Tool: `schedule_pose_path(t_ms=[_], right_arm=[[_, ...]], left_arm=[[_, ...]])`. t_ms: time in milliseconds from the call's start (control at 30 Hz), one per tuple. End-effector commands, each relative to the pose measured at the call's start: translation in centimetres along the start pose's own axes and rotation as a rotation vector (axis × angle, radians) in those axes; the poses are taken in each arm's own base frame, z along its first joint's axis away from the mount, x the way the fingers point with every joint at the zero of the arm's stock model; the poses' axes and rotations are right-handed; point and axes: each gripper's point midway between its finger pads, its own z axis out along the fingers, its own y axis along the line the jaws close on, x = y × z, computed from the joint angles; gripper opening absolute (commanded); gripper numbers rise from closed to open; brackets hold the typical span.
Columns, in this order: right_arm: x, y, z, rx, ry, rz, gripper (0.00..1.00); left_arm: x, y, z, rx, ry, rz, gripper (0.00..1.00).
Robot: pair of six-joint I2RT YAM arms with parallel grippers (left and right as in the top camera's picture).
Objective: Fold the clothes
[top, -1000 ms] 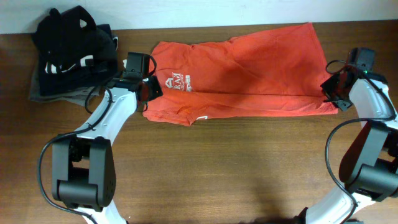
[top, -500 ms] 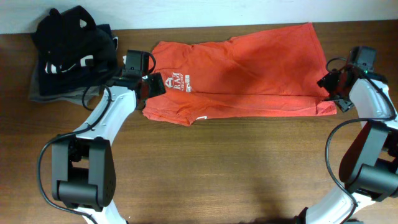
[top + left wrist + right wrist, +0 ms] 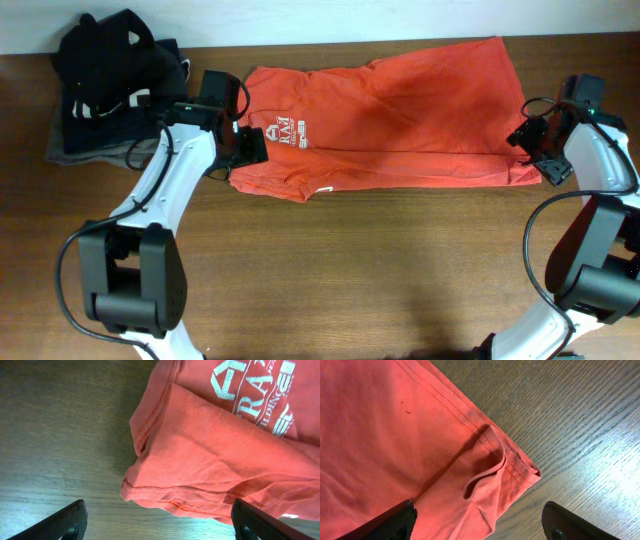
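Note:
The orange-red T-shirt (image 3: 380, 115) lies flat across the far half of the table, folded lengthwise, with its white chest logo (image 3: 285, 132) facing up at the left end. My left gripper (image 3: 248, 145) hovers over the shirt's left front corner. In the left wrist view that gripper (image 3: 161, 522) is wide open, with the doubled shirt edge (image 3: 200, 475) resting on the wood between its fingers. My right gripper (image 3: 535, 150) is over the right front corner. In the right wrist view it (image 3: 480, 522) is also open, above the folded hem corner (image 3: 495, 470), and holds nothing.
A heap of black, navy and grey garments (image 3: 110, 80) sits at the far left, close to my left arm. The brown wooden table (image 3: 380, 260) stretches in front of the shirt. The table's back edge runs just behind the shirt.
Both grippers have opened and let go of the shirt's front corners, which now rest on the table. The left gripper has shifted slightly toward the front.

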Motion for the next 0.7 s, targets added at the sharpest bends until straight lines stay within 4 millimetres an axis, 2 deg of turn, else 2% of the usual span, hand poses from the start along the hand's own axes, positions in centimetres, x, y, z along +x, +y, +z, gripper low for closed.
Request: schedule_pose_path(t_ms=[0, 133, 167, 367, 467, 667], right_arm=[[-0.6, 0.4, -0.5, -0.009, -0.013, -0.019, 0.85], [-0.2, 0.2, -0.5, -0.001, 0.002, -0.023, 0.85], [-0.2, 0.2, -0.5, 0.000, 0.004, -0.023, 0.85], [-0.1, 0.1, -0.5, 0.002, 0.007, -0.023, 0.85], [-0.1, 0.1, -0.5, 0.002, 0.008, -0.023, 0.85], [-0.1, 0.1, -0.5, 0.002, 0.008, -0.023, 0.85]], left_arm=[[1.0, 0.2, 2.4, 0.000, 0.064, 0.074, 0.91], [1.8, 0.8, 4.4, 0.003, 0.123, 0.090, 0.89], [1.9, 0.9, 4.9, 0.008, 0.134, 0.092, 0.82], [1.8, 0.7, 5.2, 0.039, 0.137, 0.117, 0.67], [1.9, 0.6, 5.2, 0.044, 0.139, 0.117, 0.55], [1.9, 0.4, 5.2, 0.060, 0.142, 0.115, 0.17]])
